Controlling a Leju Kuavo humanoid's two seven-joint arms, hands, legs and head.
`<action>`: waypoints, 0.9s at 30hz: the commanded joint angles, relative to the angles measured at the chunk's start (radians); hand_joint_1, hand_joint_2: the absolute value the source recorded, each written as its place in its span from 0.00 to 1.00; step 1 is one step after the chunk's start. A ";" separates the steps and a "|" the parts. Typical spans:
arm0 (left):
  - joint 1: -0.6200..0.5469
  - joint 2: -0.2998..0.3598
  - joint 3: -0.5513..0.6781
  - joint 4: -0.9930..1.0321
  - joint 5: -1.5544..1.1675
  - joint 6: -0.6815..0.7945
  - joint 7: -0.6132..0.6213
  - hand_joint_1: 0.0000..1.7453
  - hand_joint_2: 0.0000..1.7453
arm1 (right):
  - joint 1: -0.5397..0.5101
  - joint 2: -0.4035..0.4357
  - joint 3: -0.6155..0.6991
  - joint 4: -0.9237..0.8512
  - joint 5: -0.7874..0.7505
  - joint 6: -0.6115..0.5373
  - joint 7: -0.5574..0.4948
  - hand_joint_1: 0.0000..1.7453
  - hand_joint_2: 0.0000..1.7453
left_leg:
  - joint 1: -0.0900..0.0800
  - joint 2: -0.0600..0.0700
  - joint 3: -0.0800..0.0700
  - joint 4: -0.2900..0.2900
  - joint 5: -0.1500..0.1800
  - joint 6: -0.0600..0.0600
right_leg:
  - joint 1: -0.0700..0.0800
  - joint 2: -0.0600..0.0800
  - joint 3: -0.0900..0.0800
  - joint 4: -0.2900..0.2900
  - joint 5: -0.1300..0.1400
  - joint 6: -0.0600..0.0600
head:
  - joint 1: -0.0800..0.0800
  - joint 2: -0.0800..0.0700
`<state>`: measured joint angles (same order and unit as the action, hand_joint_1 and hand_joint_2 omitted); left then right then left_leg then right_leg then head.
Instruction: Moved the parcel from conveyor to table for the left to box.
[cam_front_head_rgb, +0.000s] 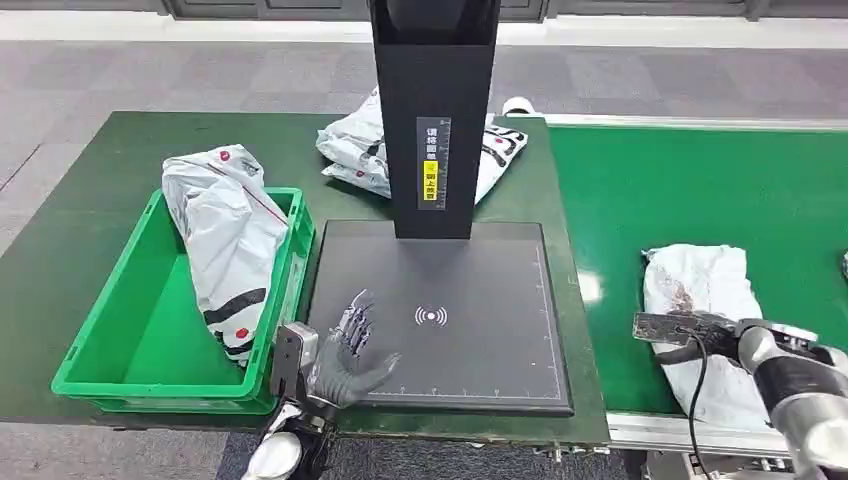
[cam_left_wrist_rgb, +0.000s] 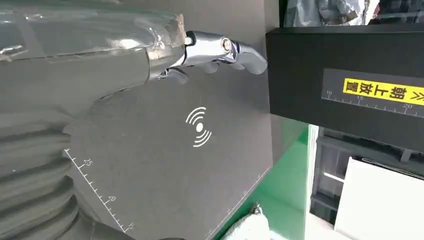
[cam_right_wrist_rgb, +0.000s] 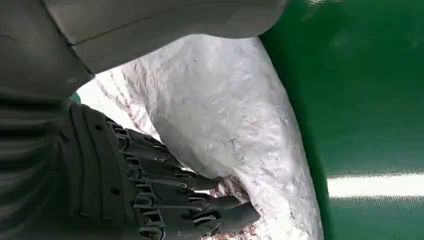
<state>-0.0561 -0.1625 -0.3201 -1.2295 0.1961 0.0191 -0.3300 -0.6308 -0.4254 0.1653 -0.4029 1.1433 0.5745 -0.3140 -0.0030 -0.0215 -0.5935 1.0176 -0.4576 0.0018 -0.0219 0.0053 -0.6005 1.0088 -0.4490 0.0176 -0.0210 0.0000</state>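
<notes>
- Lying on the green conveyor (cam_front_head_rgb: 700, 190) at the robot's right is a white crinkled parcel (cam_front_head_rgb: 700, 290), with a reddish smudge on its wrapping toward the end farthest from the robot.
- The right hand (cam_front_head_rgb: 690, 328) sits on top of that parcel; in the right wrist view its dark fingers (cam_right_wrist_rgb: 200, 200) are laid together and pressed flat against the plastic right by the smudge, while the thick thumb stands off to the other side of the bag.
- Whether it really has a grip on the parcel or only rests on it, I cannot tell from here; the underside of the bag is hidden.
- The left hand (cam_front_head_rgb: 350, 355) hovers over the near left corner of the dark scanner pad (cam_front_head_rgb: 470, 350), fingers spread apart and holding nothing.
- The pad carries a white wireless mark (cam_left_wrist_rgb: 199, 127) in its middle and ruler ticks along its edges, and a black column (cam_front_head_rgb: 435, 110) with a yellow label rises from its far side.
- A green crate (cam_front_head_rgb: 120, 340) stands just left of the pad on the dark green table (cam_front_head_rgb: 90, 180), with one white bag (cam_front_head_rgb: 225, 240) propped inside against its right wall.
- Another white bag (cam_front_head_rgb: 365, 145) lies on the table behind the column, partly hidden by it.
</notes>
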 joint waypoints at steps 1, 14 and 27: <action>-0.007 0.008 0.029 0.049 0.012 -0.007 0.001 0.00 1.00 | 0.088 -0.050 0.255 -0.070 -0.079 -0.004 0.061 0.38 1.00 | 0.002 0.002 0.003 -0.002 0.000 -0.001 | 0.002 -0.001 0.004 -0.004 0.001 -0.002 | 0.000 0.000; -0.005 -0.009 0.041 0.068 0.021 -0.014 0.001 0.00 1.00 | 0.140 -0.127 0.357 -0.126 -0.228 -0.009 0.102 1.00 1.00 | 0.001 -0.001 0.005 -0.001 0.000 0.000 | 0.002 -0.003 0.006 -0.003 0.000 -0.001 | 0.000 0.000; 0.006 -0.007 0.081 0.057 0.013 -0.004 -0.011 0.00 1.00 | 0.140 -0.107 0.314 -0.118 -0.328 -0.113 0.159 1.00 1.00 | 0.001 0.001 0.006 -0.002 -0.001 0.000 | 0.002 -0.001 0.007 -0.004 0.000 -0.001 | 0.000 0.000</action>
<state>-0.0495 -0.1686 -0.3170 -1.2032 0.2140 0.0103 -0.3384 -0.4930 -0.5600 0.4635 -0.5440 0.8838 0.5371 -0.1957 -0.0030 -0.0235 -0.5915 1.0179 -0.4583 0.0026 -0.0219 0.0036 -0.5971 1.0082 -0.4503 0.0191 -0.0214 0.0000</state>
